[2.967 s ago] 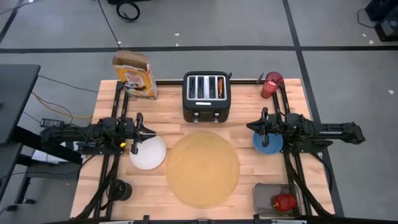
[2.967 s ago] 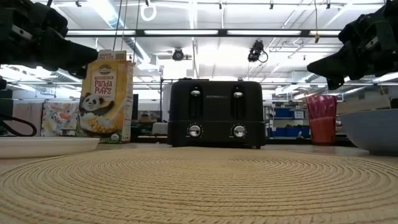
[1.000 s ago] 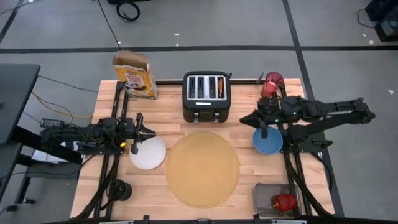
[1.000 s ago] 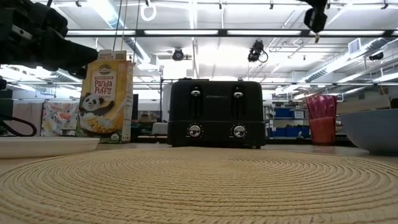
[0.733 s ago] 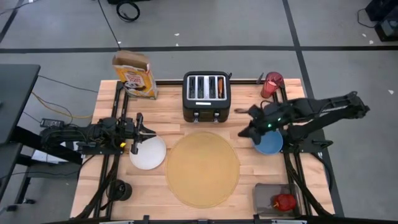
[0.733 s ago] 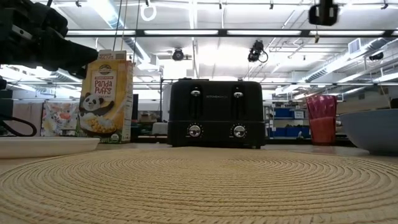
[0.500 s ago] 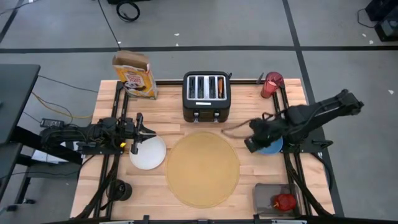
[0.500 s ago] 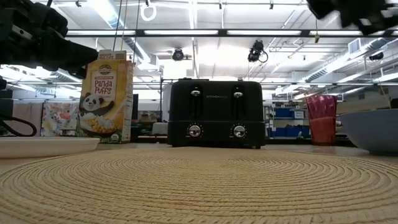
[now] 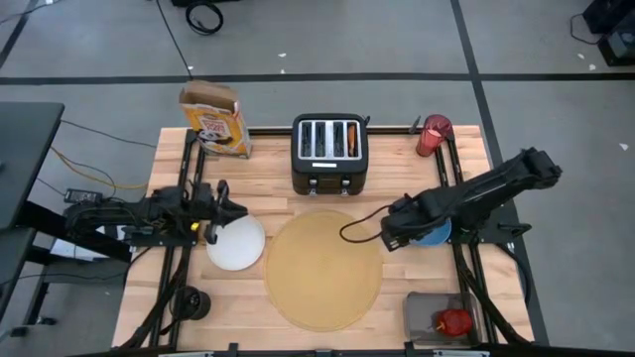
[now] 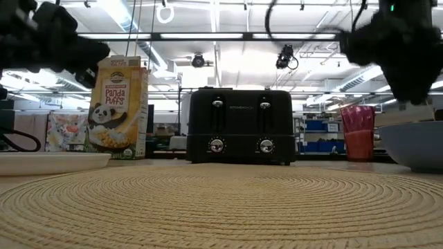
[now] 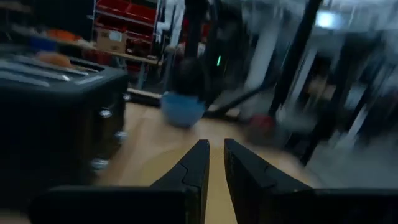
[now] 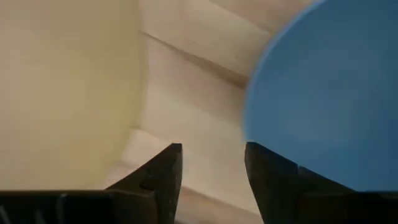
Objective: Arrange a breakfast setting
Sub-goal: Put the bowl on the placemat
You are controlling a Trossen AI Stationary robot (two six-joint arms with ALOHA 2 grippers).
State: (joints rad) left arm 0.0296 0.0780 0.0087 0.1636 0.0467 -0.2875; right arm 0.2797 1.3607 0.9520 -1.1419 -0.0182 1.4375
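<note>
High view, left to right: your left gripper [image 9: 210, 230] hovers at the left edge of the small white plate [image 9: 238, 243], left of centre in the frame. It has hardly moved in three seconds, though the wrist now looks slightly turned. In the left wrist view its dark fingers [image 11: 198, 163] stand almost together, a thin gap between them and nothing held.

Up and left of the plate stands the tall yellow-and-brown cereal box [image 9: 215, 120]. At top centre sits the black four-slot toaster [image 9: 329, 154]. Below it the large round tan placemat [image 9: 323, 268] lies bare, so no piece of the setting is on it yet.

What changed is on the right. Your right gripper [image 9: 388, 239] sat over the small blue bowl [image 9: 435, 233] three seconds ago. It then lifted, turned its fingers down and has now dropped to the gap between the placemat's right edge and the bowl's left rim. The right wrist view shows its fingers [image 12: 163, 173] spread, with bare wood between them and the bowl just beside one finger. You look set to take the bowl by its near rim, so that grasp is still to come.

Farther right, the translucent red cup [image 9: 433, 134] stands in the upper right corner of the table, and the red apple [image 9: 453, 321] rests in a grey tray at lower right.
</note>
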